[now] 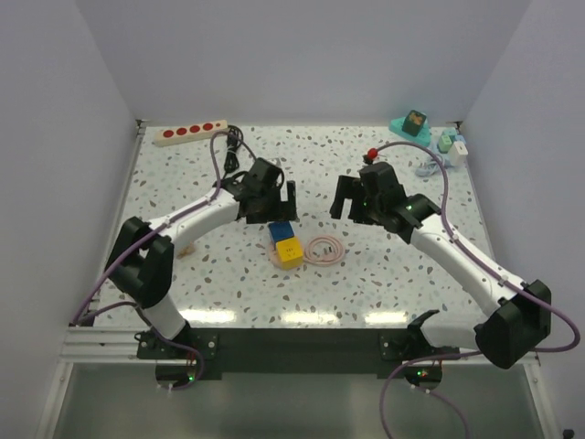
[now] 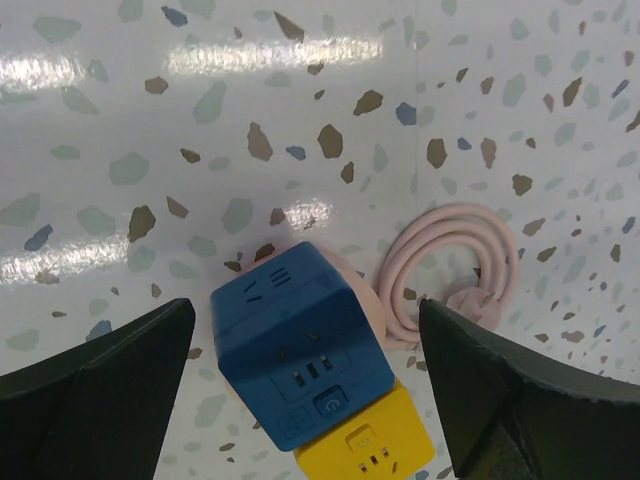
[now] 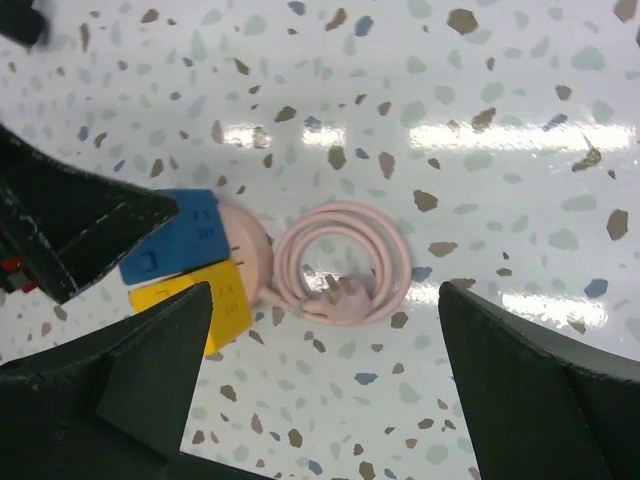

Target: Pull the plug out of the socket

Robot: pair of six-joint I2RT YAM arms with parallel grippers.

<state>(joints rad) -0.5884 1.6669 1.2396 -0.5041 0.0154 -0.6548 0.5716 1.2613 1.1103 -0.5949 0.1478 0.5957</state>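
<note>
The socket, a blue and yellow block with outlet slots, sits mid-table. A black cord [image 1: 234,149] is bundled by the right end of a long cream strip with red circles at the far left of the table. I cannot make out the plug itself at this size. Neither wrist view shows the strip. My left gripper [image 1: 274,212] is open and empty above the middle of the table, its jaws wide either side of the socket's blue cube [image 2: 300,345]. My right gripper [image 1: 352,208] is open and empty, hovering over bare table [image 3: 325,390] near a pink cable coil [image 3: 340,262].
The socket's blue cube [image 1: 281,231] and yellow cube [image 1: 291,251] sit on a round pink disc [image 3: 245,245] mid-table, with the pink cable coil [image 1: 324,249] beside them. Teal and white gadgets [image 1: 413,124] and a light-blue cable [image 1: 428,167] lie at the far right. Walls enclose the table.
</note>
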